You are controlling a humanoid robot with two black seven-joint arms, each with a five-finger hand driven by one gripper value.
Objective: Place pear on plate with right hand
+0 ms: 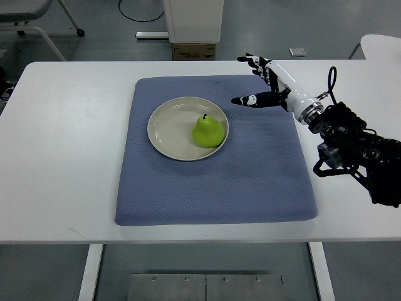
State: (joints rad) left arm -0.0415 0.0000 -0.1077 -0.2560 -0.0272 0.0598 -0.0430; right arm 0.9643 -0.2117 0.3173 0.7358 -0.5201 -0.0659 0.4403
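Observation:
A green pear (208,132) stands upright on the right part of a cream plate (169,125). The plate lies on a blue mat (250,182) in the middle of the white table. My right hand (260,81) hovers over the mat's far right corner, to the right of the plate and apart from the pear. Its fingers are spread and hold nothing. Its black arm (357,147) comes in from the right edge. The left arm is out of view.
The white table (62,157) extends to both sides of the mat. Beyond its far edge stand a white pedestal with a cardboard box (193,51) and chair legs (37,25) at the upper left. Another white surface (382,47) shows at the upper right.

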